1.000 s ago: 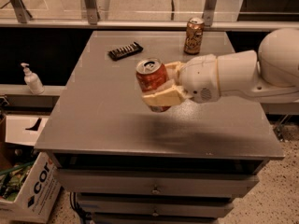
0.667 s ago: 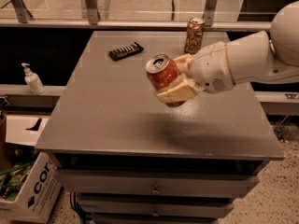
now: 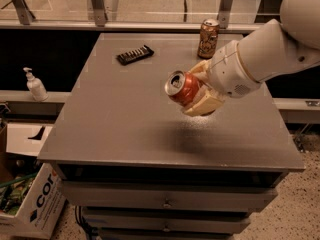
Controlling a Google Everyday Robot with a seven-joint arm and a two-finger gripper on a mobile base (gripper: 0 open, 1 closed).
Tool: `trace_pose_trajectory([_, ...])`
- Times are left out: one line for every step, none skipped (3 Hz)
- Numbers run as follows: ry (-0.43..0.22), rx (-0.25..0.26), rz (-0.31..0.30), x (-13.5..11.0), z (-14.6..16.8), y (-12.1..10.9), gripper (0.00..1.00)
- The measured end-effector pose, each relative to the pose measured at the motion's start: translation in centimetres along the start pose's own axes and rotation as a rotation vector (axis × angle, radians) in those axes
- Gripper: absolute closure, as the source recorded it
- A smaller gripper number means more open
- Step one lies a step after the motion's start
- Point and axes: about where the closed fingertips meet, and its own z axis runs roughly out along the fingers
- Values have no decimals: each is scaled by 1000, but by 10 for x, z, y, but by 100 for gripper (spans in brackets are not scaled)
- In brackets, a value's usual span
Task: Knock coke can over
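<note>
gripper (image 3: 196,89) above table (image 3: 115,124) centre pinches coke can (image 3: 180,86), tilted sideways, probably so it lands on its side.

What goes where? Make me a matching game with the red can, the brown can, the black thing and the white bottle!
Things:
1. coke can
2. gold-brown can
3. black flat gadget
4. white pump bottle

Places:
A. standing on the ledge left of the table
B. upright at the table's far edge
C. tilted, clamped in the gripper above the table
D. lying flat near the table's far left

Pairs: 1-C, 2-B, 3-D, 4-A
</note>
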Motion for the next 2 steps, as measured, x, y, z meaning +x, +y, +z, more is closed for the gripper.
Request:
trace_pose_trajectory([126,-17,-77,12,-1,4,100])
trace_pose_trajectory([242,-25,-129,21,1,8,100])
